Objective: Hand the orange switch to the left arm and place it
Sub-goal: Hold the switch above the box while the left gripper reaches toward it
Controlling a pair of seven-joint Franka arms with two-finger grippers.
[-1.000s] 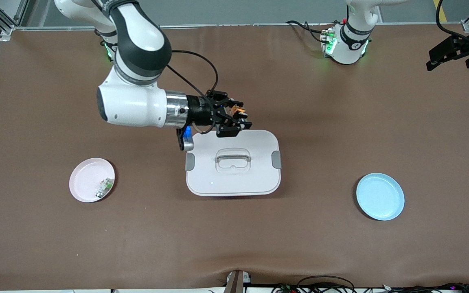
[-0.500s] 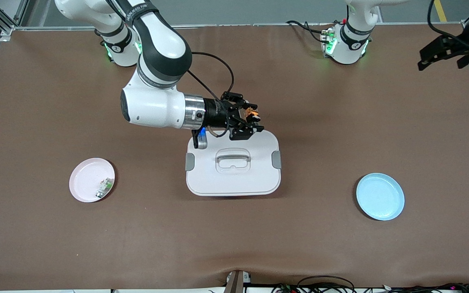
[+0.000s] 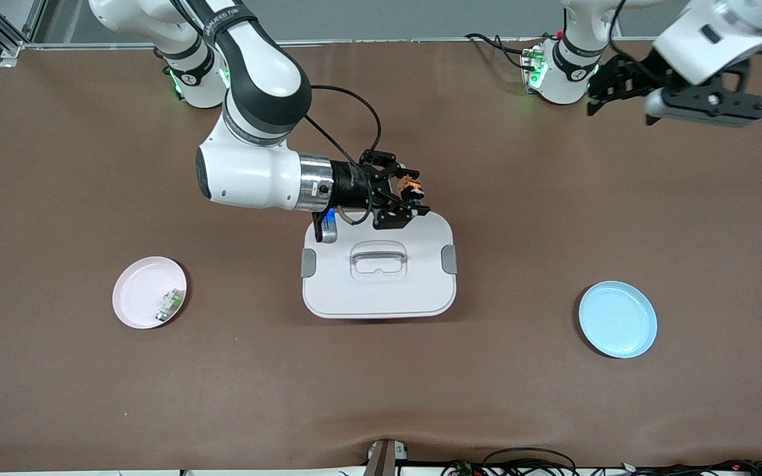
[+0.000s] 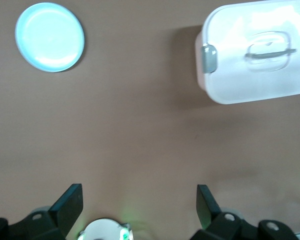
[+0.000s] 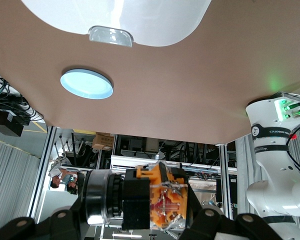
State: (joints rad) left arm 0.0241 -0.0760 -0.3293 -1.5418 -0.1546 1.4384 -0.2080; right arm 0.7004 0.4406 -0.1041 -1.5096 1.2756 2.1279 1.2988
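Observation:
The orange switch (image 3: 410, 187), black with orange bands, is clamped in my right gripper (image 3: 405, 197), held in the air just over the box's edge that is farther from the front camera. It fills the right wrist view (image 5: 157, 200) between the black fingers (image 5: 55, 225). The white box (image 3: 378, 264) with grey latches stands mid-table and also shows in the left wrist view (image 4: 260, 60). My left gripper (image 3: 622, 99) is up in the air beside the left arm's base, open wide and empty; its fingertips (image 4: 70, 201) stand far apart over bare table.
A pink plate (image 3: 149, 301) holding a small white-and-green component (image 3: 169, 305) lies toward the right arm's end. A blue plate (image 3: 617, 319) lies toward the left arm's end. Cables run near the left arm's base (image 3: 563, 69).
The left arm has swung in from the table's end toward its own base. The right gripper carried the switch toward the left arm's end, then held still over the last half second.

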